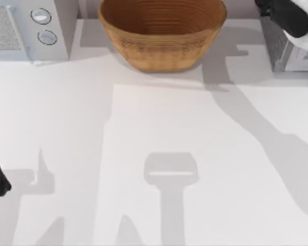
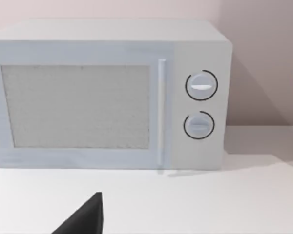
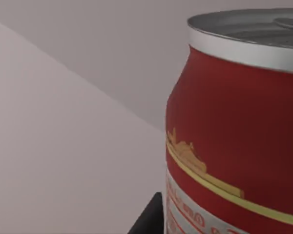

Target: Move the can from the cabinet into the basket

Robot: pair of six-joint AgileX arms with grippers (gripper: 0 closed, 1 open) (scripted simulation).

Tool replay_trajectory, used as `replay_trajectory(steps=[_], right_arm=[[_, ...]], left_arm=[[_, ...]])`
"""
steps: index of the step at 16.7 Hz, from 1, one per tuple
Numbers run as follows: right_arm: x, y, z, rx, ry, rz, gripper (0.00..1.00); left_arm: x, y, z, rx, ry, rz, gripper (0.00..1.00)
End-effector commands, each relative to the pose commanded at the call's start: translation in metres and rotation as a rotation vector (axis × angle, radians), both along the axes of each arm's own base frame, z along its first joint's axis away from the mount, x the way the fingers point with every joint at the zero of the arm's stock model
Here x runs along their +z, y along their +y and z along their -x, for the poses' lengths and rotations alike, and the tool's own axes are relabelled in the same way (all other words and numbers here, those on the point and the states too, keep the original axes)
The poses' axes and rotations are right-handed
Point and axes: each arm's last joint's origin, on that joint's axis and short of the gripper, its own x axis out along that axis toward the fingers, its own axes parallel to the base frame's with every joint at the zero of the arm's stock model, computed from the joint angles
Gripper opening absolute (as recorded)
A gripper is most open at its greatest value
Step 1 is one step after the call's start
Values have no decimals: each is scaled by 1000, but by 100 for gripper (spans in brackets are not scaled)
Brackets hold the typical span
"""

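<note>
Red can [image 3: 234, 141] with shiny silver top and gold stripe.

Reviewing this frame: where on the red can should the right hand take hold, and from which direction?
Likely round the can's red cylindrical wall, below the silver rim, coming in level from the side. The can stands upright, and its straight body suits two opposed fingers; the sloped shoulder and flat lid offer less purchase. The right arm is at the cabinet.
</note>
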Motion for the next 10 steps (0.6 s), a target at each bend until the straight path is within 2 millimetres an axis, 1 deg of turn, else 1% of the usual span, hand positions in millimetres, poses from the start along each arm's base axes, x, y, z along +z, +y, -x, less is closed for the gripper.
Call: replay_trajectory(steps=[2,3,5,7,8,10], right_arm=[[-27,40,-29,1,6,1,0],[-41,58,-39,1,8,1,0],[-66,87,-53,1,9,0,0],[-85,107,-61,1,7,-2,0],[-91,113,-62,0,6,-4,0],[-97,119,-64,0,5,-5,0]], left_arm=[[0,0,0,0,0,0,100],[0,0,0,0,0,0,100],[0,0,0,0,0,0,100],[0,0,0,0,0,0,100],[0,0,0,0,0,0,100],[0,0,0,0,0,0,100]])
